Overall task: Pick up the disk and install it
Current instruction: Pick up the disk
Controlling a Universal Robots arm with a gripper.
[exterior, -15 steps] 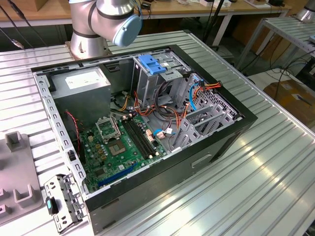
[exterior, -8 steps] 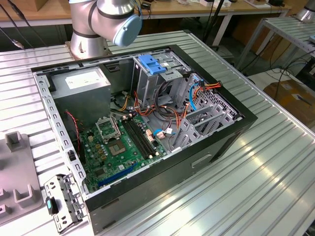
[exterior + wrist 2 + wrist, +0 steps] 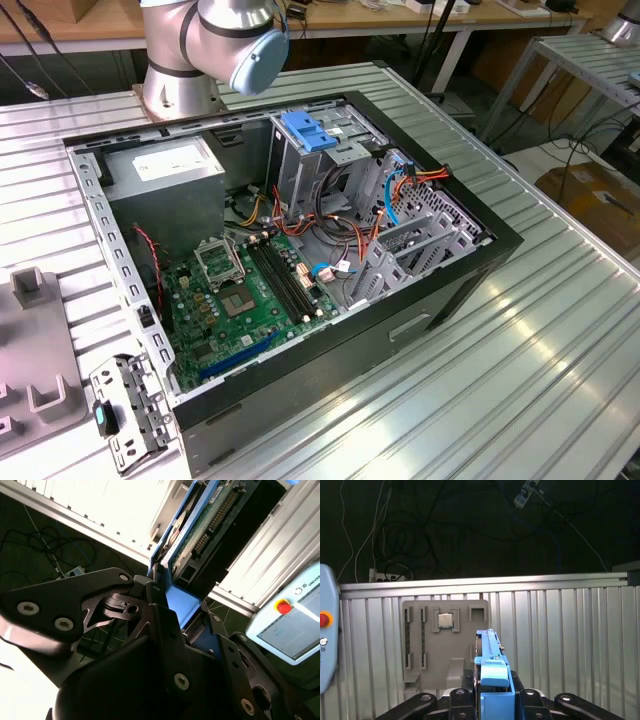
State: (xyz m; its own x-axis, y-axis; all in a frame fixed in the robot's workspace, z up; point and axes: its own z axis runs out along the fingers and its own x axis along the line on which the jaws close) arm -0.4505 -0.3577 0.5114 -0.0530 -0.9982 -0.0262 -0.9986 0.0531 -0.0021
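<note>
The disk (image 3: 491, 655) stands on edge between my gripper's (image 3: 492, 702) black fingers, its blue plastic side rail facing the first wrist view. In the second wrist view the disk (image 3: 200, 530) shows its green circuit-board underside and blue rails, and it sticks out past the gripper (image 3: 172, 612), which is shut on it. It hangs above the ribbed metal table (image 3: 560, 645). In the exterior view the open computer case (image 3: 300, 250) lies on the table, with a metal drive cage (image 3: 330, 165) topped by a blue tab (image 3: 308, 130).
A grey fixture plate (image 3: 445, 645) holding a small chip lies on the table below the disk. The arm's base (image 3: 195, 50) stands behind the case. A grey box with a white sticker (image 3: 165, 175) and orange cables (image 3: 340, 225) sit inside. A pendant with a red button (image 3: 292, 625) lies nearby.
</note>
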